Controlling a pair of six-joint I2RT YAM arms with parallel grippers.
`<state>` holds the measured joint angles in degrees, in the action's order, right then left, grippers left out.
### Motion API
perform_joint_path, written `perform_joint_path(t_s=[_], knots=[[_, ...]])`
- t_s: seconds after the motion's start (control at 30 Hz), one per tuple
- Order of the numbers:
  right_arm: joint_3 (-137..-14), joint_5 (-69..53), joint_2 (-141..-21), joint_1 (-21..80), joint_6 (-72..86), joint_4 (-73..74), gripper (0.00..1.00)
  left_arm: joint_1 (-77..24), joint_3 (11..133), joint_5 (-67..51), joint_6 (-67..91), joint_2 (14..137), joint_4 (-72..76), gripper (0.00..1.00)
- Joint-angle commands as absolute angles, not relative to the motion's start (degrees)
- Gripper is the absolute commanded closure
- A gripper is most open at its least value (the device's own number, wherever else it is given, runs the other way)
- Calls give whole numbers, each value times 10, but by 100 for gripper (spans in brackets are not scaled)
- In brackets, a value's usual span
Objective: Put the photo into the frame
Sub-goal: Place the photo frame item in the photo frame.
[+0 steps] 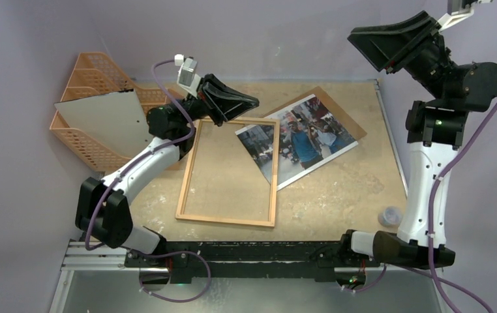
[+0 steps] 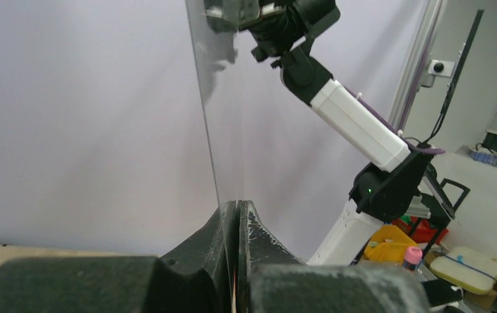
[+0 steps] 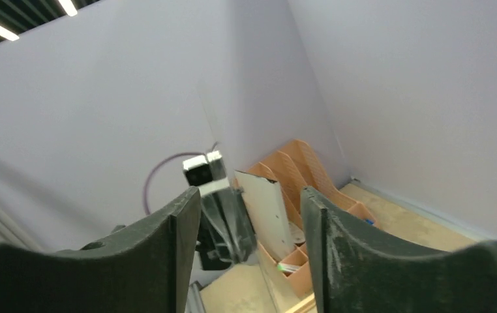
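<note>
1. Top external view: the frame (image 1: 226, 221) lies flat on the table (image 1: 337, 195), left of centre. Bare tabletop shows through most of its opening.
2. Same view: the photo (image 1: 304, 137) lies picture side up, right of the frame, resting on a brown hardboard panel (image 1: 350, 127). Its left end crosses the frame's right rail into the opening. Cannot tell whether it runs over or under the rail.
3. Left wrist view, not readable from above: the left gripper (image 2: 238, 215) has its fingers pressed together on the side edge of a clear pane (image 2: 210, 143), which stands upright between them. From above, this gripper sits over the frame's far rail, and the pane itself is barely visible there.
4. Right wrist view: the right gripper (image 3: 249, 202) has its fingers spread apart with nothing between them. The top view places it high, at the far right, well apart from the photo.
5. Containers: an orange mesh organizer (image 1: 96, 68) stands at the far left. A pale grey sheet (image 1: 105, 117) leans in it, tilted. The right wrist view shows a small item in a lower compartment, too small to identify.
</note>
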<state>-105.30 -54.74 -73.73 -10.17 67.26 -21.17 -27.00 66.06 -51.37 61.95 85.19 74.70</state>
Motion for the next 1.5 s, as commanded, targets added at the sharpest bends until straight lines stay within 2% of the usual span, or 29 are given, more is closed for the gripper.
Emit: perform_joint_path(t_s=[0.0,0.17,0.27,0.5,0.6,0.73,0.93,1.07,1.33,1.47], knots=[[-1006,-551,-711,-104,656,-267,33,-265,694,-434,569,799,665,100],[-934,-574,-688,-103,651,-338,22,-261,738,-387,544,775,554,100],[-899,-586,-674,-103,631,-365,19,-257,771,-391,540,774,515,100],[-845,-620,-652,-103,644,-431,27,-243,821,-398,538,792,465,100],[-823,-624,-624,-103,623,-431,29,-226,832,-396,583,809,502,100],[-805,-622,-595,-103,587,-410,33,-209,861,-388,591,822,478,100],[-790,-618,-587,-103,593,-417,48,-200,890,-406,583,825,434,100],[-793,-626,-593,-103,606,-437,62,-200,885,-420,608,826,461,100],[-795,-611,-601,-101,581,-417,67,-200,888,-445,666,829,510,100],[-799,-633,-607,-100,552,-386,86,-200,886,-438,706,832,540,100]])
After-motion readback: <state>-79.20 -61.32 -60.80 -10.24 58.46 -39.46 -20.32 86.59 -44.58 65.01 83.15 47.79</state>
